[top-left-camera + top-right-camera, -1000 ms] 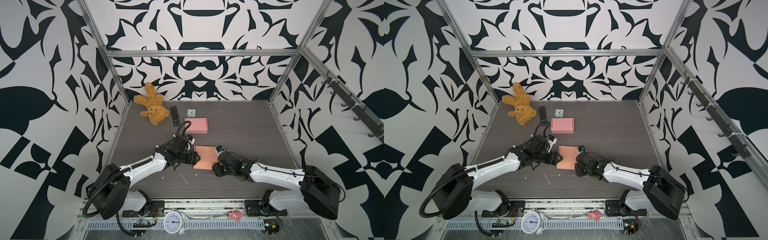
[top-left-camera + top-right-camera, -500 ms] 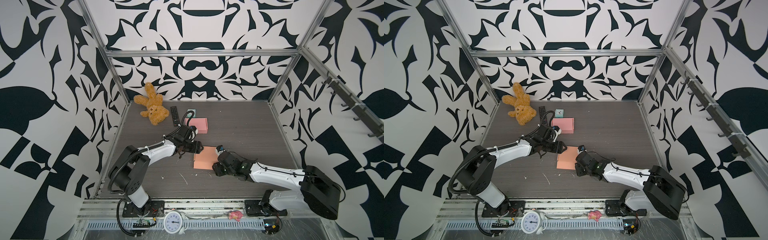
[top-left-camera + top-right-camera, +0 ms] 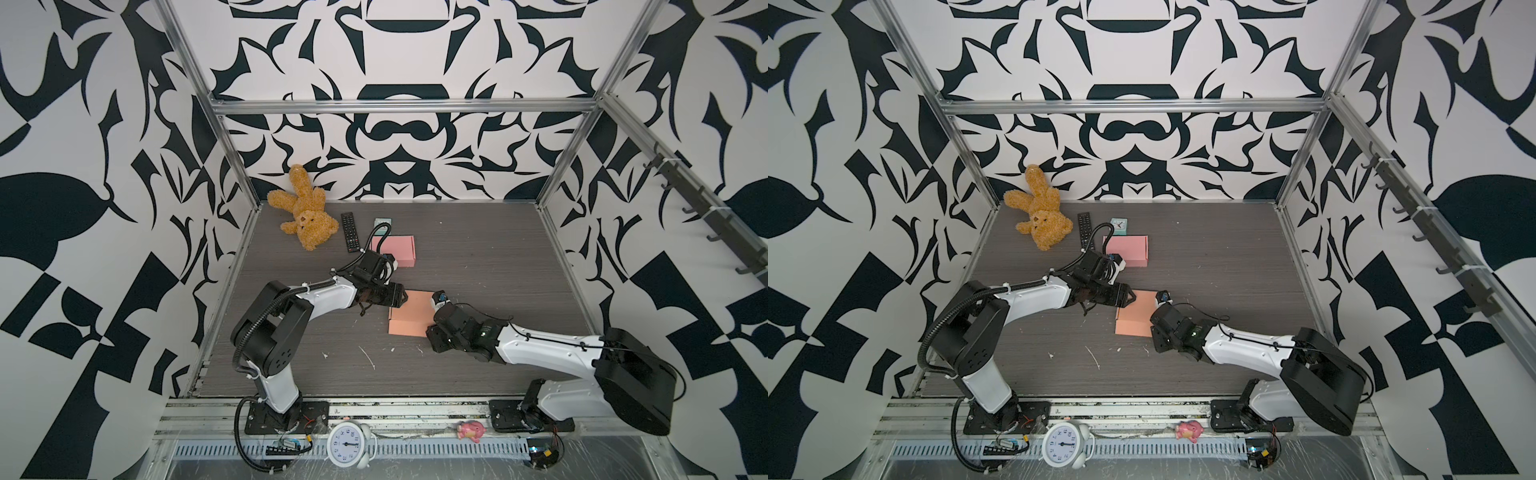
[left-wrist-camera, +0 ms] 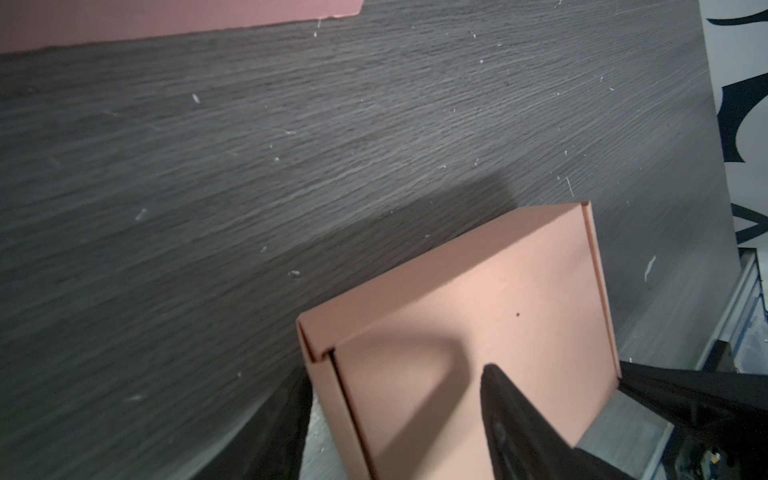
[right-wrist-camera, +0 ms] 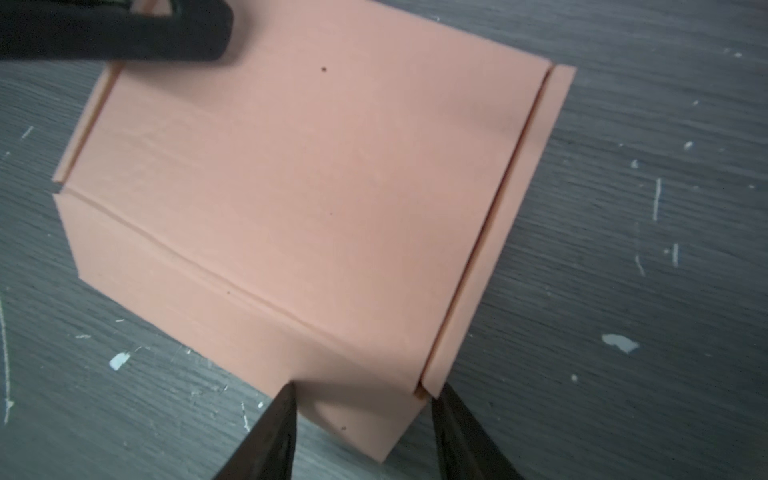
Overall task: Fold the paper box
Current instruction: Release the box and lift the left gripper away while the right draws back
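Observation:
The paper box [image 3: 409, 313] [image 3: 1136, 318] is a salmon, closed, flat carton lying mid-table. My left gripper [image 3: 400, 297] [image 3: 1128, 298] is open at the box's far left corner. In the left wrist view [image 4: 395, 374] one finger rests on the lid [image 4: 478, 299], while the other hangs outside the side wall with a small gap. My right gripper [image 3: 431, 330] [image 5: 365, 390] is part open around the box's near right corner, its fingers apart on either side of that corner [image 5: 374, 415].
A second, pink folded box [image 3: 397, 249] lies behind the left wrist. A teddy bear [image 3: 305, 216], a black remote [image 3: 349, 232] and a small teal clock [image 3: 382, 222] sit at the back left. A white alarm clock [image 3: 349, 444] and a pink toy [image 3: 469, 430] rest on the front rail.
My left arm has come down and swung from the box's left edge toward the back, then onto its far left corner. The right arm and the box have stayed put.

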`<state>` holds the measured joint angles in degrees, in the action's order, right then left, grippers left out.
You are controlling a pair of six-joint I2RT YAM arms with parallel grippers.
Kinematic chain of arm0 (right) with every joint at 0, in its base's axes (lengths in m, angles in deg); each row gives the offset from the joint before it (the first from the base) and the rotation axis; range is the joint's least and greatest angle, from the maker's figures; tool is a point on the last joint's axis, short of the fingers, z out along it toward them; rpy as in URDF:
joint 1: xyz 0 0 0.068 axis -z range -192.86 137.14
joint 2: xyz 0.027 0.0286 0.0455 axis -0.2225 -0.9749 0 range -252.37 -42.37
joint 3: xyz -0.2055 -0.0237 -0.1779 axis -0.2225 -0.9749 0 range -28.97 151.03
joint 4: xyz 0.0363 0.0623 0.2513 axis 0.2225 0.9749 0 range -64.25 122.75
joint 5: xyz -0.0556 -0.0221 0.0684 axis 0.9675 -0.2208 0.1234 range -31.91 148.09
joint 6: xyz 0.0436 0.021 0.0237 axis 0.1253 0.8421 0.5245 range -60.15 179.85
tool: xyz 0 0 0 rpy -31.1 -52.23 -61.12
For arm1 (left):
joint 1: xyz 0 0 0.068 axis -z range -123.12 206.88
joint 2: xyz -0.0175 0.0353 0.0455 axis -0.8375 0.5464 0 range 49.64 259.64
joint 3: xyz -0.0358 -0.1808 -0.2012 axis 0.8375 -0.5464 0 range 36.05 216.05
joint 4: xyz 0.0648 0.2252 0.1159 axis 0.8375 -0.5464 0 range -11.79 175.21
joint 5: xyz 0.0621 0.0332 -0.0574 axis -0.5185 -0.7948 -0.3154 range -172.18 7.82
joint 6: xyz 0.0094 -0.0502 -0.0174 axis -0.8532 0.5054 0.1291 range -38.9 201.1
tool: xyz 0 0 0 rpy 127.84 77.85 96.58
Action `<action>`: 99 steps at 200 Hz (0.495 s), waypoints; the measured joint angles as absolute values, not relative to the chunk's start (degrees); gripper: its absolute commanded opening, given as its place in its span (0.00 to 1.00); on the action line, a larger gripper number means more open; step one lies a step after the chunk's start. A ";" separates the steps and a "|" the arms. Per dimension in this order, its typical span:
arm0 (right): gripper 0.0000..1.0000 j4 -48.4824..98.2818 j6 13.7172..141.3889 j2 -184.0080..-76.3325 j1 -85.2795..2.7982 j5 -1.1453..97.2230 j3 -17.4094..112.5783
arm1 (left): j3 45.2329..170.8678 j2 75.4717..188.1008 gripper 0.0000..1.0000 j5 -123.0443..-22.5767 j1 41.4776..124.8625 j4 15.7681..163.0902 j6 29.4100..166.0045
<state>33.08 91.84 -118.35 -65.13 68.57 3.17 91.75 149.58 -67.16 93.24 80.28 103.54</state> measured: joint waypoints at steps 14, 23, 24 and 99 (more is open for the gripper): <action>0.54 32.80 91.34 -118.66 -65.06 69.60 3.15 | 91.75 149.58 0.67 -67.07 93.24 80.32 103.52; 0.54 32.67 91.10 -118.88 -64.87 70.17 3.17 | 91.75 149.58 0.66 -66.91 93.24 80.32 103.52; 0.54 32.65 91.08 -118.95 -64.82 70.23 3.17 | 91.75 149.58 0.66 -66.89 93.24 80.32 103.52; 0.54 31.33 89.26 -119.47 -60.49 71.22 3.17 | 91.73 149.58 0.65 -66.24 93.22 81.29 103.52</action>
<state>31.33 89.26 -119.47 -60.49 71.22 3.17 91.73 149.58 -66.24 93.22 81.29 103.52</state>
